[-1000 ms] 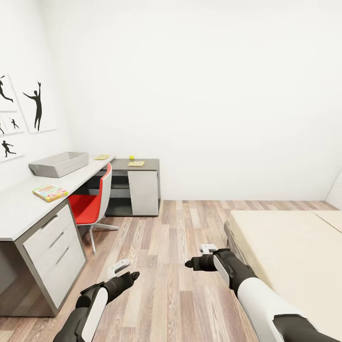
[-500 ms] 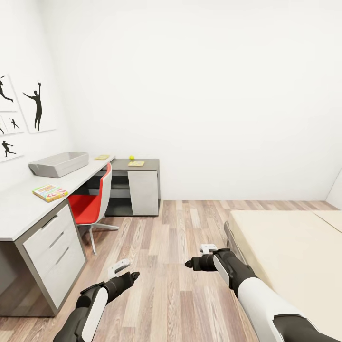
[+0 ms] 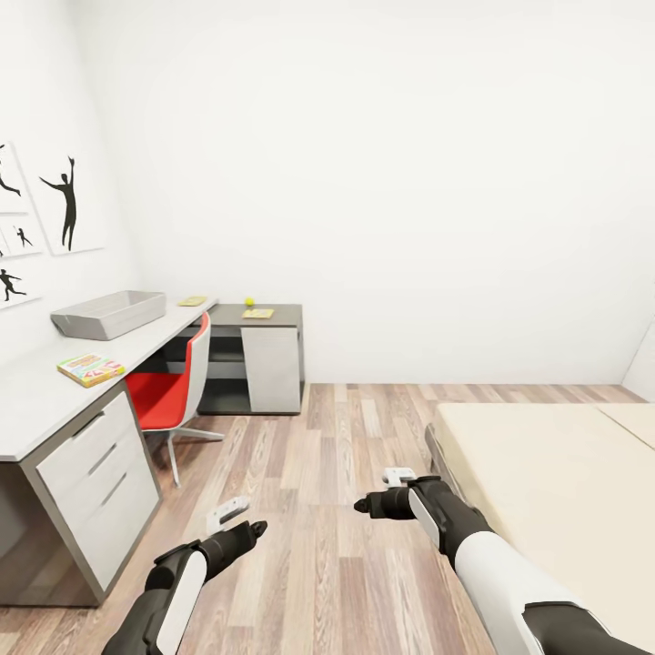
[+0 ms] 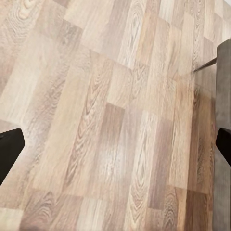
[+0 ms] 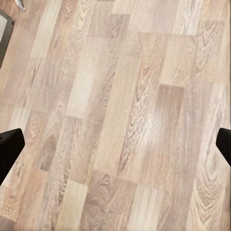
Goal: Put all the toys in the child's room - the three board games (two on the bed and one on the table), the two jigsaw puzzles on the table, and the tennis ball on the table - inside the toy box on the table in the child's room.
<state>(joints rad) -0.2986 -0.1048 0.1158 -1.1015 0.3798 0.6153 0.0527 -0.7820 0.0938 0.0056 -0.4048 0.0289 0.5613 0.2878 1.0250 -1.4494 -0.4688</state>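
Note:
On the long desk (image 3: 36,409) at the left stands the grey toy box (image 3: 107,314). A colourful board game (image 3: 90,369) lies nearer me on the desk. Two flat yellowish jigsaw puzzles (image 3: 192,300) (image 3: 258,313) and the small tennis ball (image 3: 246,301) rest at the desk's far end. The bed's two board games are out of view. My left gripper (image 3: 247,525) (image 4: 115,147) and right gripper (image 3: 364,503) (image 5: 115,144) hang low over the wooden floor, both open and holding nothing, far from the desk.
A red swivel chair (image 3: 168,393) is tucked under the desk beside a drawer unit (image 3: 91,487). The beige bed (image 3: 546,491) takes up the right side. Wooden floor (image 3: 337,455) runs between desk and bed to the far white wall.
The whole head view has shifted slightly, with the desk and its things sliding a little left, so the camera has moved. Both arms keep their pose.

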